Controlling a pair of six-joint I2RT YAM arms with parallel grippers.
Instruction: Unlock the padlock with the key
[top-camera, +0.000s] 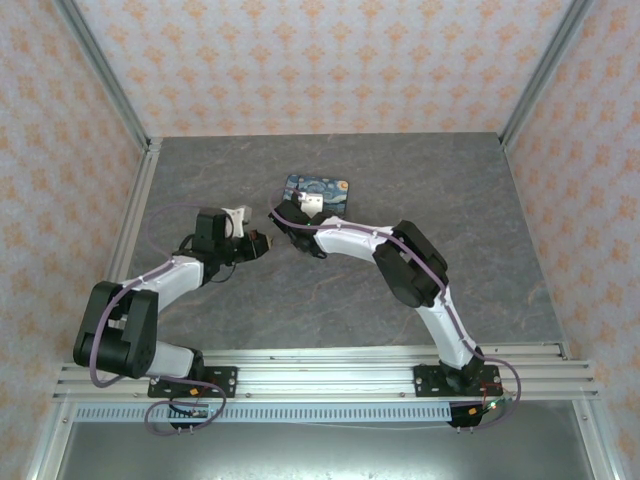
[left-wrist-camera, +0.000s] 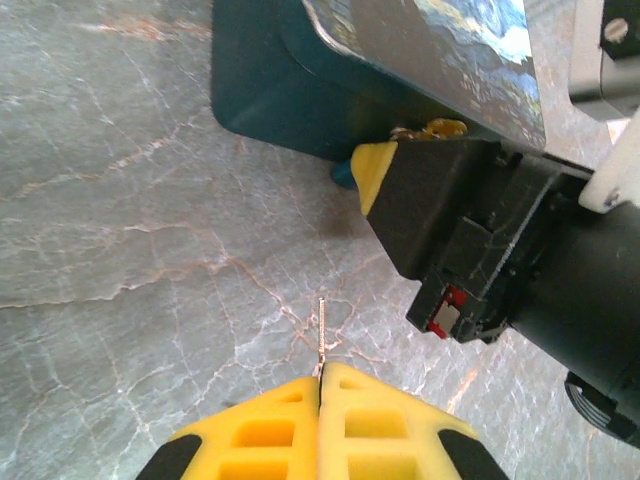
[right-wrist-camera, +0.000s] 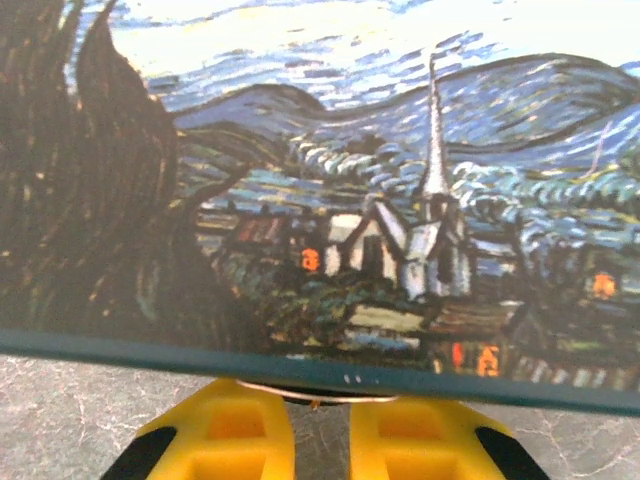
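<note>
Left hand (left-wrist-camera: 320, 380) pinches what looks like a thin key (left-wrist-camera: 321, 335). Right hand (right-wrist-camera: 320, 408) is at the painted box (right-wrist-camera: 300, 200) edge; I cannot tell its grip.

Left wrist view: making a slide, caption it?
Left gripper, shut on a thin key, faces the right gripper beside the painted box.

key (left-wrist-camera: 321, 330): thin metal, edge-on, pinched in left gripper (left-wrist-camera: 320, 374) | padlock (left-wrist-camera: 343, 177): teal bit, mostly hidden
</note>
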